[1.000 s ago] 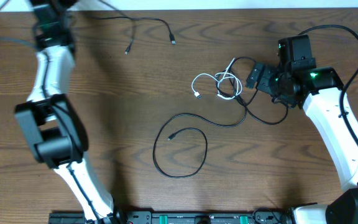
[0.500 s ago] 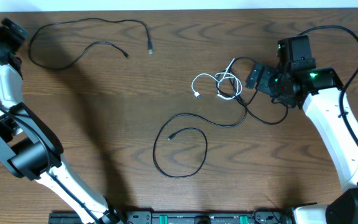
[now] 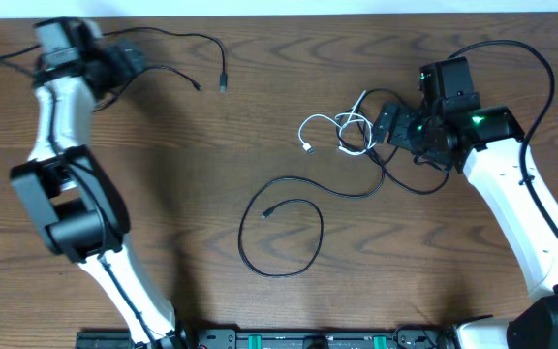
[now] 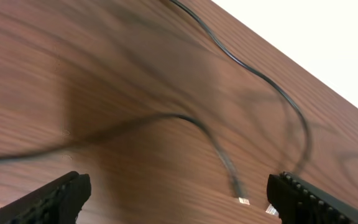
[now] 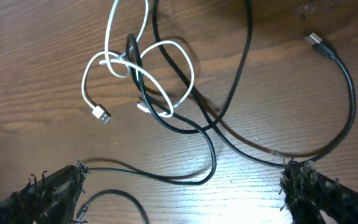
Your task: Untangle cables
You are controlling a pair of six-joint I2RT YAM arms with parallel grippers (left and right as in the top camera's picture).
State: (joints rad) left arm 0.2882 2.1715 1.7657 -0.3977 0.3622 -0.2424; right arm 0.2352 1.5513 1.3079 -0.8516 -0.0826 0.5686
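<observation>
Roughly a third of the job looks done, judging by how the cords lie on the worktop (image 3: 163, 194). Toward the far left corner, the shorter black cable (image 4: 219, 152) lies by itself, well apart from the other two, with both ends pointing toward the middle of the worktop and one small plug (image 4: 243, 200) showing between the fingers in the left wrist view. The left claw (image 4: 179, 186) hovers over it with its fingers spread wide and nothing held; that view is blurred, so I cannot say how close to the wood it is. Around the middle, nearer the front edge, the longer black cable (image 3: 320, 233) makes one loose open loop with a free end lying inside it. That stretch crosses nothing, and from there the cord runs toward the right edge into the knot. The knot itself sits right of centre, toward the far edge. There the white cable (image 5: 98, 112) is coiled in several small loops, and the black cord passes through and over them more than once. The white cord's two plugs lie close together at the near side of the coil. The right claw (image 5: 185, 186) hangs just beside this cluster on its right side, fingers wide apart and gripping nothing. What remains, as I read it, is to draw the white cord out of the black loops and lay the two cords apart, probably by lifting a white plug end first so the coils can slip free.
</observation>
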